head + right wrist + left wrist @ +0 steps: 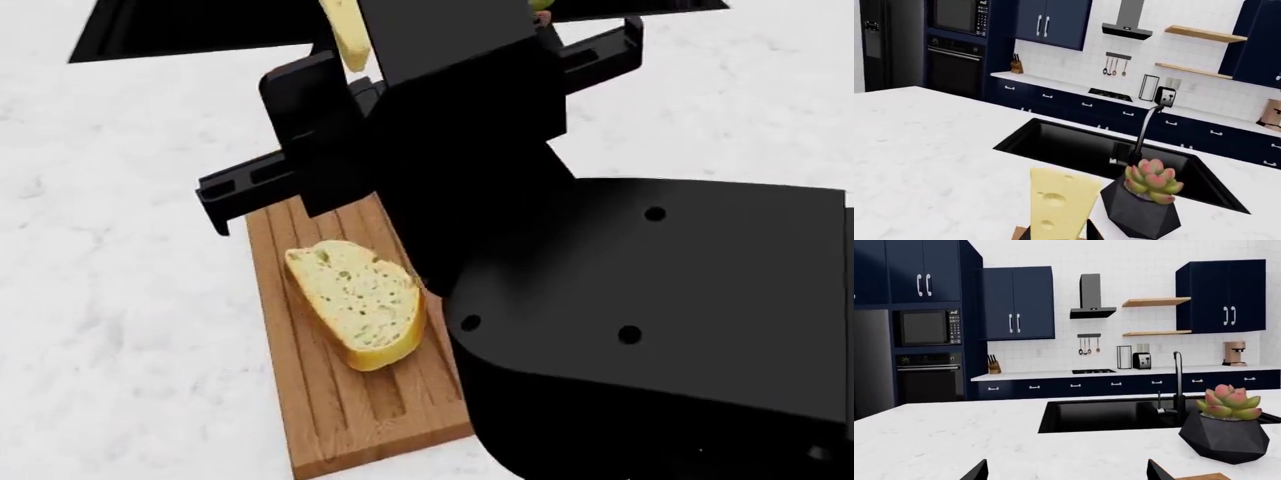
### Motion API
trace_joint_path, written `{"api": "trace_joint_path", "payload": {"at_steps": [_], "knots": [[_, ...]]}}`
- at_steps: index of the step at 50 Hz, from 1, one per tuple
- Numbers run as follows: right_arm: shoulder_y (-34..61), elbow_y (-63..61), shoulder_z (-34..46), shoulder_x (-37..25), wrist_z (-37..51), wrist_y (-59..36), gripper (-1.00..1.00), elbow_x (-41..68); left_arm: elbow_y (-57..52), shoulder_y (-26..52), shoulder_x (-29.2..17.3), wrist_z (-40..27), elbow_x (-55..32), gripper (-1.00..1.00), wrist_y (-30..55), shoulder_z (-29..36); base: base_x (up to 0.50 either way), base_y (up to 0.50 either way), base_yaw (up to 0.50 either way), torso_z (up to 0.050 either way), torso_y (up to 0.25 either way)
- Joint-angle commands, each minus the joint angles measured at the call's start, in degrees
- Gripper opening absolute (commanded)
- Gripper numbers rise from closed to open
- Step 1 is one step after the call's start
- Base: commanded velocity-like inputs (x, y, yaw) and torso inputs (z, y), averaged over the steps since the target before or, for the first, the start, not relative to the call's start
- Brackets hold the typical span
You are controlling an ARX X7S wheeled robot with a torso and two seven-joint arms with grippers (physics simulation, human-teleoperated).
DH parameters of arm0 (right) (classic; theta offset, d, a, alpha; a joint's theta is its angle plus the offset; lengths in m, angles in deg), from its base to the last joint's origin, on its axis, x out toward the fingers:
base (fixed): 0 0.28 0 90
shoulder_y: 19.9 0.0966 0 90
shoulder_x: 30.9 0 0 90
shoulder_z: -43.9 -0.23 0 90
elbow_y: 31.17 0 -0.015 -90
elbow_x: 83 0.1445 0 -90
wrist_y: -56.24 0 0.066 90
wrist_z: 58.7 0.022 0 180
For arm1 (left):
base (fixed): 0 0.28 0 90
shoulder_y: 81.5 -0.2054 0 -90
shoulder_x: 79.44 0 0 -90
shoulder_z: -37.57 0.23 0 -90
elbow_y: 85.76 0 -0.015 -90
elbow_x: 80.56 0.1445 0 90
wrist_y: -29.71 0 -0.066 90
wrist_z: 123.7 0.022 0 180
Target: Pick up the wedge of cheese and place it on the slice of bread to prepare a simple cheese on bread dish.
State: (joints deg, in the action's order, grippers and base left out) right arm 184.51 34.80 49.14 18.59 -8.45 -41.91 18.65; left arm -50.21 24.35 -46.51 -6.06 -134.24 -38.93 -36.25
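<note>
Right wrist view, wedge of cheese in right claw, no legible writing

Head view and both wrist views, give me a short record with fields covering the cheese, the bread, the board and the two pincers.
cheese: wedge of cheese standing upright between the right pincer's fingertips, raised off the counter
bread: slice of bread lying flat on the wooden board, nothing on top
board: on the white marble counter, partly hidden by the robot's arm
left pincer: left pincer open, nothing between its fingertips
nearby: potted succulent and black sink beyond the cheese
task status: cheese not yet on bread
</note>
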Motion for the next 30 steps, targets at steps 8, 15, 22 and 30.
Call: {"api": "trace_joint_path", "payload": {"at_steps": [8, 15, 22, 30], "knots": [[-3.6, 2.3, -1.3, 0.4, -5.6, -0.6, -1.00, 9.3, -0.1, -0.6, -0.2, -0.1, 0.6, 1.00, -0.6, 0.2, 0.00, 0.00, 0.00, 0.000, 0.000], [-5.7, 5.5, -0.2, 1.9, -7.5, -1.2, -1.00, 9.9, 0.1, -0.8, -0.1, 0.0, 0.9, 1.00, -0.8, 0.4, 0.00, 0.00, 0.00, 0.000, 0.000], [-8.1, 11.3, 1.1, 4.6, -10.5, -2.0, -1.00, 11.0, 0.0, -0.1, -0.3, -0.2, 0.4, 1.00, -0.3, 0.5, 0.00, 0.00, 0.00, 0.000, 0.000], [-9.6, 15.9, 1.6, 6.2, -13.4, -3.3, -1.00, 13.1, -0.1, -0.5, -0.5, -0.3, 0.5, 1.00, -0.6, 0.4, 0.00, 0.00, 0.00, 0.000, 0.000]]}}
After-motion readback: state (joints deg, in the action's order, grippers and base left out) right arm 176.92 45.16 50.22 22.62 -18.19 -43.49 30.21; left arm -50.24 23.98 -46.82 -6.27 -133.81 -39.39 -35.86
